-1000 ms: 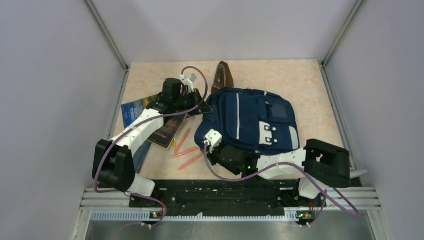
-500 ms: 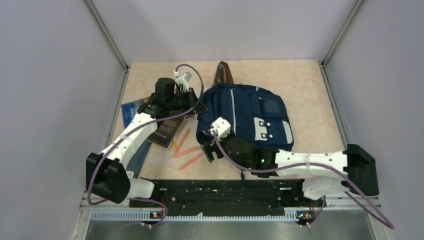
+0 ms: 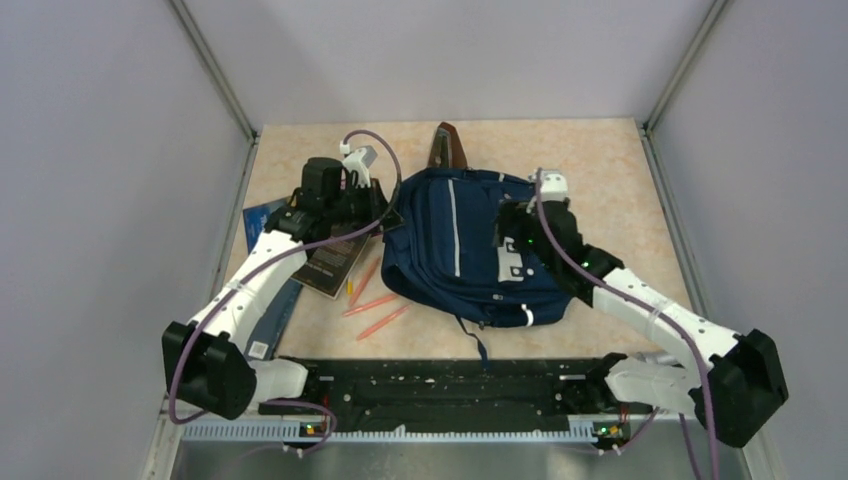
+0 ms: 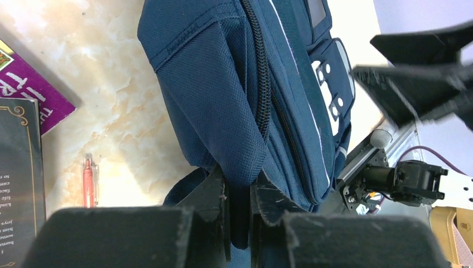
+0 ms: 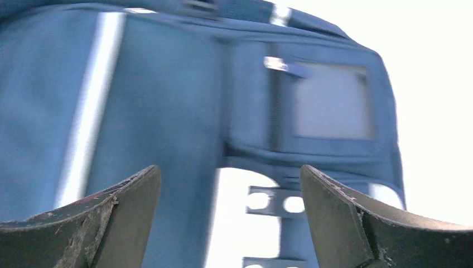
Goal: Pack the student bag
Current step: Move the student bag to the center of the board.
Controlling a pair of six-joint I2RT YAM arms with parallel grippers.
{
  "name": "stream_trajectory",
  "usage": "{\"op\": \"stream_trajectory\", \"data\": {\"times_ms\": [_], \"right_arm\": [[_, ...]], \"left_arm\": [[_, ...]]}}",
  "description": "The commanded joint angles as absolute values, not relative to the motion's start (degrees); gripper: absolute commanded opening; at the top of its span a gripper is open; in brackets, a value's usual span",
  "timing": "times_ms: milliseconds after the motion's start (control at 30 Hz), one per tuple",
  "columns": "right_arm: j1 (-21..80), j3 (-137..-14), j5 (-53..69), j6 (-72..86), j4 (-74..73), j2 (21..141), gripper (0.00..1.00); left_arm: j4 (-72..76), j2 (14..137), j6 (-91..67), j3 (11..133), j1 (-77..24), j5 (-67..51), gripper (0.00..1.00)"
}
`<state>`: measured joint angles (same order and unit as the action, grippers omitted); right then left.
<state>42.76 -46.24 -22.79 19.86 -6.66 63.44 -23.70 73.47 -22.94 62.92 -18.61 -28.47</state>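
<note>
The student bag lies flat in the middle of the tabletop, front face up, its long axis running roughly from nine to three o'clock, and as far as I can see it is zipped. There is one bag and two arms on it. The left pincer is at the bag's nine-o'clock edge with its jaws nipped on a fold of navy fabric, so from that pincer the whole bag stretches away toward three o'clock. The right pincer hangs over the pale front patches on the bag's three-o'clock half, jaws spread wide with nothing between them. I judge the coming move turns on the zip: it runs across the bag's width close to the left pincer, while the free right arm is on the far side of it and would have to reach toward nine o'clock. Three orange pens lie loose at the bag's eight o'clock, nearer the left arm. Farther toward nine o'clock are a dark book and a blue book, overlapping, at least two. One brown object sits at twelve o'clock.
</note>
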Motion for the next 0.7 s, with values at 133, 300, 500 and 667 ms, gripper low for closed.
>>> {"op": "stream_trajectory", "data": {"times_ms": [133,300,500,667], "right_arm": [[15.7,-35.8,-10.1,27.6,-6.6,63.0,0.92],[6.1,-27.5,-7.7,29.2,-2.8,59.8,0.94],[3.1,-24.2,-2.9,30.0,-0.7,59.7,0.94],[1.2,-21.9,5.5,32.1,3.0,61.7,0.92]], "left_arm": [[-19.5,68.9,-20.2,66.9,-17.8,-26.7,0.00],[-19.9,68.6,-20.1,67.0,-17.8,-26.4,0.00],[-19.8,68.6,-20.6,67.1,-17.8,-27.5,0.00],[-19.8,68.1,-20.6,66.9,-17.7,-27.3,0.00]]}}
